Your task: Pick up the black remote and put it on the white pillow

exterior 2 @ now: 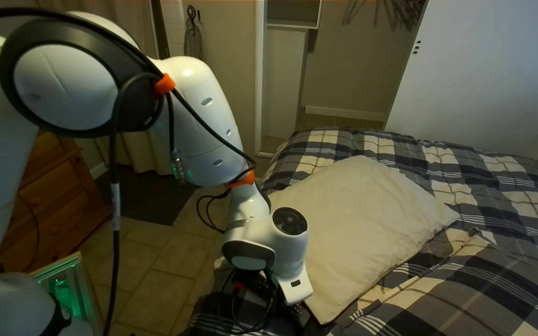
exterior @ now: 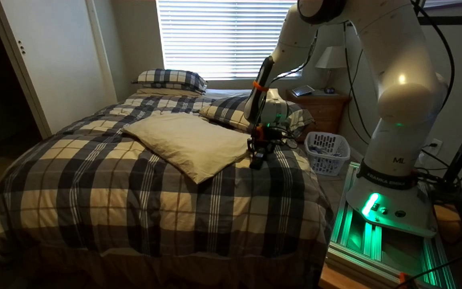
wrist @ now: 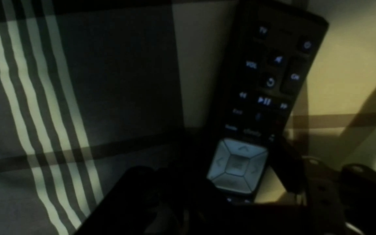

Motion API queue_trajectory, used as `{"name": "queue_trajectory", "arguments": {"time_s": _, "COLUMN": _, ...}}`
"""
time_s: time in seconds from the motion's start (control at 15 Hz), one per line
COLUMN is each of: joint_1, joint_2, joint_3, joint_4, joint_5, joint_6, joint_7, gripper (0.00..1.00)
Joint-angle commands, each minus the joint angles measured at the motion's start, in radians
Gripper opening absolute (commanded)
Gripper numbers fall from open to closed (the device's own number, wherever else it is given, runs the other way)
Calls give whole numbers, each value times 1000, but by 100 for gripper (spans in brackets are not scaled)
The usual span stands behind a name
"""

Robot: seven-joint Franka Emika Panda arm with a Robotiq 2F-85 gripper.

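Black, slim rectangular plastic remote (wrist: 269, 81) lies under your jaws, its silver pad of direction keys (wrist: 238, 166) between the dark fingers (wrist: 289, 171) and its lower end hidden. That is what your coming move turns on: in the wrist view the long axis runs from lower centre to upper right, a good length reaching past the fingertips, so your jaws straddle the narrow width. The fingertip at the right seems to meet the edge; the other side is too dark, and you cannot tell whether the jaws grip it or merely stand around it. Check that before lifting, since an uneven hold may let it tip.

Just beside lies the large, flat, cream-white fabric pillow (exterior: 197, 140), one corner near the remote in both exterior views, so the carry should be short and sideways. Under both spreads the broad bed (exterior: 191, 208), covered in rumpled dark and cream plaid cloth. Farther off you see a white perforated plastic basket (exterior: 326, 165), a brown wooden nightstand (exterior: 323, 110) and a bright window with pale blinds (exterior: 225, 40).
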Motion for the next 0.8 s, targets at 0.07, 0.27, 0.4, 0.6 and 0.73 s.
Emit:
{"name": "queue_trajectory", "arguments": {"time_s": 0.07, "joint_1": 39, "joint_2": -26, "joint_3": -24, "joint_4": -12, "joint_5": -21, "joint_6": -19, "joint_7": 15, "gripper": 35}}
{"name": "queue_trajectory", "arguments": {"time_s": 0.27, "joint_1": 147, "joint_2": -134, "joint_3": -94, "joint_4": -98, "joint_5": -83, "joint_6": -54, "joint_7": 51, "gripper": 35}}
{"name": "queue_trajectory", "arguments": {"time_s": 0.4, "joint_1": 239, "joint_2": -204, "joint_3": -161, "joint_4": -138, "joint_5": -168, "joint_6": -75, "joint_7": 74, "gripper": 35}}
{"name": "queue_trajectory", "arguments": {"time_s": 0.6, "joint_1": 379, "joint_2": -284, "joint_3": -283, "joint_4": -156, "joint_5": -356, "joint_6": -123, "joint_7": 159, "gripper": 35}}
{"name": "queue_trajectory", "arguments": {"time_s": 0.73, "joint_1": 436, "joint_2": -331, "joint_3": -336, "joint_4": -148, "joint_5": -490, "joint_6": -154, "joint_7": 218, "gripper": 35}}
